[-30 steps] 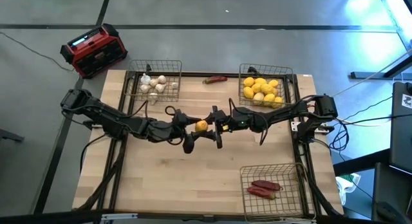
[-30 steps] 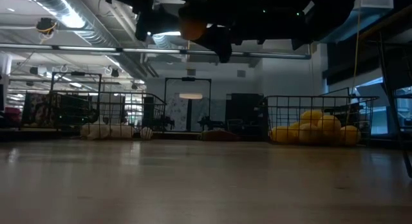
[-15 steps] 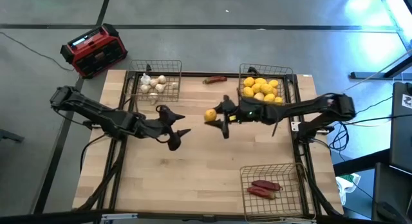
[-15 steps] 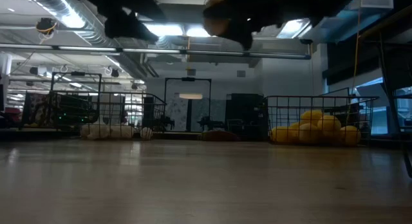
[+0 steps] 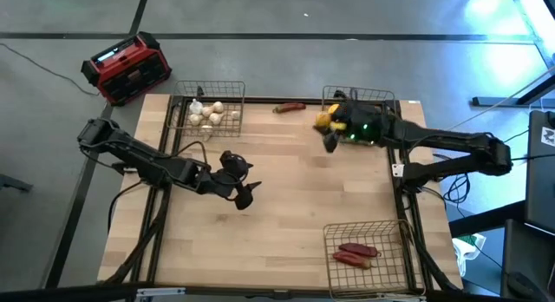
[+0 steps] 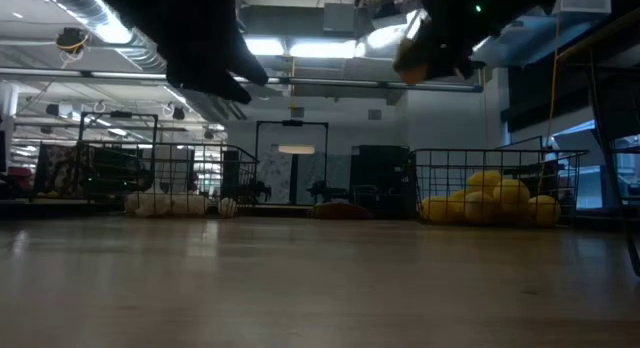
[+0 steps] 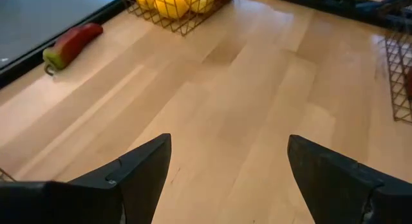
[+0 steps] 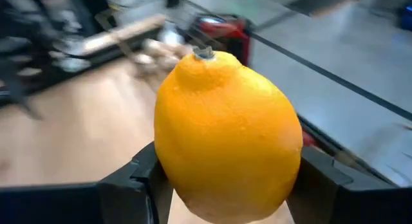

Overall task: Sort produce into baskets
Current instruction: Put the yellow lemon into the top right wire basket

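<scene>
My right gripper point(image 5: 327, 130) is shut on a round yellow-orange fruit point(image 8: 226, 137), high above the table at the left rim of the far right basket point(image 5: 387, 101), which holds several yellow fruits point(image 5: 355, 121). My left gripper point(image 5: 242, 186) hangs open over the table's middle left, with nothing between its fingers point(image 7: 145, 166). A dark red pepper point(image 5: 290, 108) lies on the table near the far edge. The far left basket point(image 5: 227, 87) holds whitish bulbs point(image 5: 206, 114). The near right basket point(image 5: 334, 237) holds red peppers point(image 5: 355, 252). My right gripper pinches the fruit by its two opposite sides point(image 8: 168, 179) between its two fingers point(image 8: 138, 179). The fingers reach in from the table's right, slanting a little downward. The fruit is lifted clear, with its stem end point(image 8: 205, 54) up in the wrist view.
A red and black box point(image 5: 128, 68) stands on the floor beyond the table's far left corner. Cables run along the table's left and right edges. Bare wood lies between the three baskets.
My right gripper has carried the fruit up and from the table's middle toward the far right basket. My left gripper has drawn away from the fruit, toward the table's left.
</scene>
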Available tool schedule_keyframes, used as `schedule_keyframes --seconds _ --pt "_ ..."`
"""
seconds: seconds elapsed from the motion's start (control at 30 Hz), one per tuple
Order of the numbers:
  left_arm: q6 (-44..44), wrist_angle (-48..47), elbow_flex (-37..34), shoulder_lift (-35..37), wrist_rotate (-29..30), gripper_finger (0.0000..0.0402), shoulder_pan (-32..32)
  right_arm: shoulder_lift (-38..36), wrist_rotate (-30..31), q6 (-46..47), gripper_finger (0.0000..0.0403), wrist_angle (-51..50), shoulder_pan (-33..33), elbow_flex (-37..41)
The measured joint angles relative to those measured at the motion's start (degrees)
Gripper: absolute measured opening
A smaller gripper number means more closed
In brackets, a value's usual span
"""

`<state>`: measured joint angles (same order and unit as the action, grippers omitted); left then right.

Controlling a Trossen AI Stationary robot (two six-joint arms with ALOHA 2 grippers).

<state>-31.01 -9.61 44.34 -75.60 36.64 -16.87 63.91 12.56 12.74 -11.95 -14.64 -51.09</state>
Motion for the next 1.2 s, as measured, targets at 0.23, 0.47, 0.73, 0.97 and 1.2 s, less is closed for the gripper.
schedule_keyframes --seconds 0.23,0.47,0.73,0.97,1.2 --pt "-0.2 0.0 0.0 -0.8 0.1 0.0308 0.1 -3.4 -0.1 -0.2 0.022 -11.9 -11.4 0.0" --pt "-0.3 0.0 0.0 -0.8 0.0 0.0308 0.1 -2.6 -0.9 -2.3 0.022 -24.2 -23.0 0.0" --pt "-0.5 0.0 0.0 -0.8 0.0 0.0308 1.6 0.7 -9.0 -4.1 0.022 -27.8 -29.4 0.1" --pt "-0.8 0.0 0.0 -0.8 0.0 0.0308 2.0 6.4 -10.2 -4.1 0.022 -27.8 -31.2 0.1" --pt "-0.8 0.0 0.0 -0.8 0.0 0.0308 2.0 11.4 -10.2 -4.2 0.022 -27.7 -32.4 0.1"
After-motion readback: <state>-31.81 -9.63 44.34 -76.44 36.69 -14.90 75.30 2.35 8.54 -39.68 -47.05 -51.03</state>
